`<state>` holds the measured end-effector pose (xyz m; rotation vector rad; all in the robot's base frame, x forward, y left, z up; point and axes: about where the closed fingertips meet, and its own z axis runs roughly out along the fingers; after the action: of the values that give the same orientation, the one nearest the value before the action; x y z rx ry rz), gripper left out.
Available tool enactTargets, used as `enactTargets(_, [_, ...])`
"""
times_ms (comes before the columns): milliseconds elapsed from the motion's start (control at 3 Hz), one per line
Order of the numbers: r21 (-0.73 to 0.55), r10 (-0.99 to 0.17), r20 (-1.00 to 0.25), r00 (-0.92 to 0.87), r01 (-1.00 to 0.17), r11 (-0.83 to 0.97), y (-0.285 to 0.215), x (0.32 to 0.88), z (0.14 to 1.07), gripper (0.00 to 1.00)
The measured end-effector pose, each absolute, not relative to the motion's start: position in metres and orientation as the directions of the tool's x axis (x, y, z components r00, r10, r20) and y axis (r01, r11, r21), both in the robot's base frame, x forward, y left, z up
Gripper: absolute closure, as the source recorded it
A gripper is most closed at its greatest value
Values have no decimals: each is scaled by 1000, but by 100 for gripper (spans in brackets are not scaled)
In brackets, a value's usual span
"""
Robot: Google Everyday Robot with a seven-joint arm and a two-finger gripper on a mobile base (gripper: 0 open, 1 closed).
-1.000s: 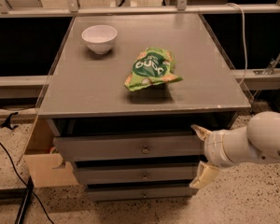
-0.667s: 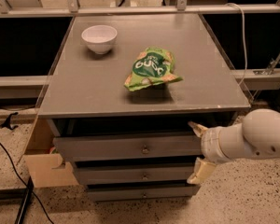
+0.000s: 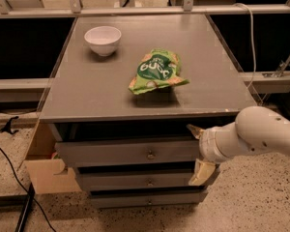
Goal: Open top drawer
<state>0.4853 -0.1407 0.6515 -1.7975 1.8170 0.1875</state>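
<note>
The top drawer (image 3: 116, 152) is the widest grey front, just under the tabletop, with a small round metal knob (image 3: 150, 154) at its centre. Two narrower grey drawer fronts sit below it. My gripper (image 3: 197, 152) is at the drawer's right end, to the right of the knob and clear of it. It is open, with one cream fingertip (image 3: 195, 130) at the drawer's top edge and the other (image 3: 201, 173) below its bottom edge. The white arm reaches in from the right.
On the grey tabletop (image 3: 87, 91) stand a white bowl (image 3: 103, 39) at the back left and a green snack bag (image 3: 156, 72) near the middle. A cardboard box (image 3: 44, 170) and black cables (image 3: 9, 173) lie on the floor at the left.
My gripper and arm have moved a little to the left, along the top drawer's front toward the knob. The drawers, bowl and bag have not moved.
</note>
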Motion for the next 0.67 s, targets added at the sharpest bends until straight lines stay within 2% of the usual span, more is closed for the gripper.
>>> enactTargets(667, [-209, -901, -429, 68, -978, 25, -135, 493, 627, 0])
